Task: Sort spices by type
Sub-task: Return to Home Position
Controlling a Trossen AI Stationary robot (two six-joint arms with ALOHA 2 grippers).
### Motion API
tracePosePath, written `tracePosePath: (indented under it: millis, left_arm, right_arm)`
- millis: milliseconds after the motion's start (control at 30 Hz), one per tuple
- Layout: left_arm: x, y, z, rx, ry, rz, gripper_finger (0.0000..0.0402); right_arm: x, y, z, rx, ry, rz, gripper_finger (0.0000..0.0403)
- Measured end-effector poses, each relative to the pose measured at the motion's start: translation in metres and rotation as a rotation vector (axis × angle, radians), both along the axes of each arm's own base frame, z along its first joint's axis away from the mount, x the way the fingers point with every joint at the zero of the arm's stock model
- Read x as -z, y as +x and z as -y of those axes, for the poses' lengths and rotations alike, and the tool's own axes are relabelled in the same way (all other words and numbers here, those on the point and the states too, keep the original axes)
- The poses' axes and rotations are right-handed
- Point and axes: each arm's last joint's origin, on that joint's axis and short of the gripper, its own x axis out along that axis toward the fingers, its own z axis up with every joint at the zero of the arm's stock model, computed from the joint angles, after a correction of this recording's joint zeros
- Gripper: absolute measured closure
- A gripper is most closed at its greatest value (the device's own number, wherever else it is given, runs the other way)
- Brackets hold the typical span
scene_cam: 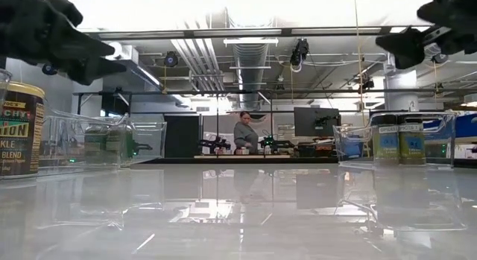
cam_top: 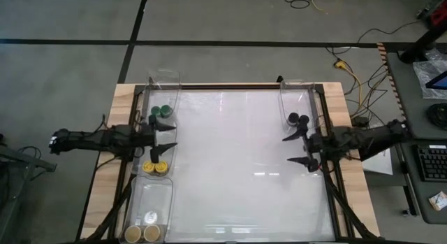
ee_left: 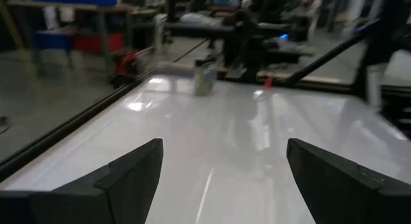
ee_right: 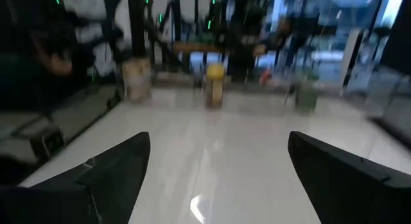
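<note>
Left fingers (ee_left: 128, 179) and right fingers (ee_right: 115, 176) wide apart, dark wedges over glossy table (cam_top: 237, 167), jars (cam_top: 156, 166) in clear bins (cam_top: 155, 191)

Here's the left arm (cam_top: 98, 139), out at nine o'clock from above: black all over, a chain of chunky, knobbly segments, bulkiest just behind the left gripper (cam_top: 172, 135). That gripper ends in two slim black prongs tapering to sharp points, like a beak. Seen from its own wrist, the left fingers (ee_left: 128, 182) are matte black wedges, flat-faced, with a bevelled upper edge catching pale light. Over at three o'clock, the right arm (cam_top: 363, 139) has the same build, the same black, blocky housings. The right gripper (cam_top: 288, 150) carries two pointed prongs too. Its wrist camera shows the right fingers (ee_right: 109, 179) as broad dark slabs with slanted tips. From table height both grippers read as lumpy black silhouettes.
</note>
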Motion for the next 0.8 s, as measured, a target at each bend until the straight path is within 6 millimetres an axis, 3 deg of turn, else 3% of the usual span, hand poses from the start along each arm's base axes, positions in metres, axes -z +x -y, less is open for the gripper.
tracePosePath:
  millis: [167,267,433,800]
  left_arm:
    - [0.011,-0.006,0.002,0.1,0.004,0.102,0.0086]
    - [0.017,-0.003,0.005,0.167,0.003,0.121,0.0086]
    - [0.027,0.0,0.007,0.237,-0.013,0.129,0.0086]
    - [0.028,0.001,0.007,0.235,-0.028,0.123,0.0086]
  right_arm:
    - [0.014,-0.006,0.001,0.003,0.029,0.08,0.0042]
    - [0.031,-0.002,0.002,0.022,0.044,0.03,0.0042]
    - [0.032,-0.001,0.002,0.038,0.094,0.006,0.0042]
    - [0.029,-0.003,-0.003,-0.184,0.107,0.036,0.0042]
